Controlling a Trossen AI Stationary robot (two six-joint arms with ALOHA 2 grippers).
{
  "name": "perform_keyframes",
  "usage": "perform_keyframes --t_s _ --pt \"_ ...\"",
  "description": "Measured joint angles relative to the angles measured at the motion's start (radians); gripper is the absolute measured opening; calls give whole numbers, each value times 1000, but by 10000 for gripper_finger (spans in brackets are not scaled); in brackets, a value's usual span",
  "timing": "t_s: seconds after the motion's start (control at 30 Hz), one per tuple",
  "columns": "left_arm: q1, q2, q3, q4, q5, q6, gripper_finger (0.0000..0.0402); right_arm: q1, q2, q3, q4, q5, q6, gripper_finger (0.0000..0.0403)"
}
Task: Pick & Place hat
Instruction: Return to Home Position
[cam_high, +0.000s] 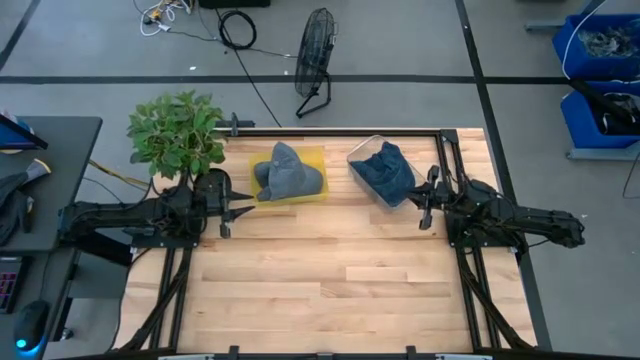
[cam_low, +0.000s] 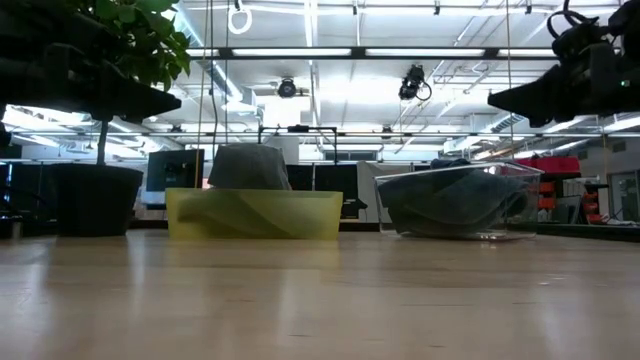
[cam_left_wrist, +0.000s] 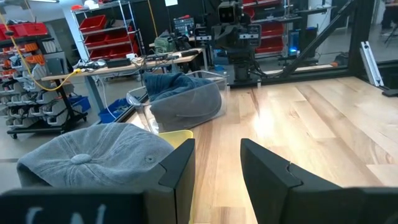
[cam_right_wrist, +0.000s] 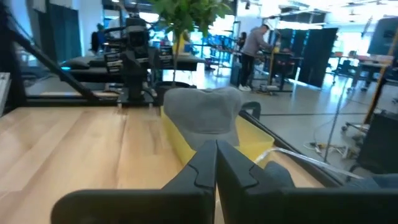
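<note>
A grey cap (cam_high: 288, 172) lies in a yellow tray (cam_high: 312, 191) near the table's far edge; the low view shows the cap (cam_low: 247, 167) standing above the tray's wall (cam_low: 255, 214). Beside it to the right, a clear plastic bin (cam_high: 368, 158) holds dark blue hats (cam_high: 388, 172). My left gripper (cam_high: 232, 207) hovers open just left of the yellow tray, above the table. In the left wrist view the cap (cam_left_wrist: 93, 155) sits beside my left gripper (cam_left_wrist: 217, 165). My right gripper (cam_high: 425, 200) hovers shut just right of the clear bin; in its wrist view (cam_right_wrist: 216, 163) it faces the cap (cam_right_wrist: 202, 109).
A potted plant (cam_high: 177, 132) stands at the table's far left corner, close to my left arm. A black metal frame (cam_high: 345, 130) runs along the table's far edge. Bare wooden tabletop (cam_high: 330, 280) stretches toward the near edge. A fan (cam_high: 315, 60) stands on the floor beyond.
</note>
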Motion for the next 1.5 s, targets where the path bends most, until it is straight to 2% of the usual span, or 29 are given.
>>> perform_keyframes --t_s 0.2,0.37,1.5 --pt "0 0 0 0 0 0 131 0 0 0 -19 30 -11 10" --pt "0 0 0 0 0 0 131 0 0 0 -18 30 26 10" --pt "0 0 -1 0 0 -1 131 0 0 2 -18 27 18 13"
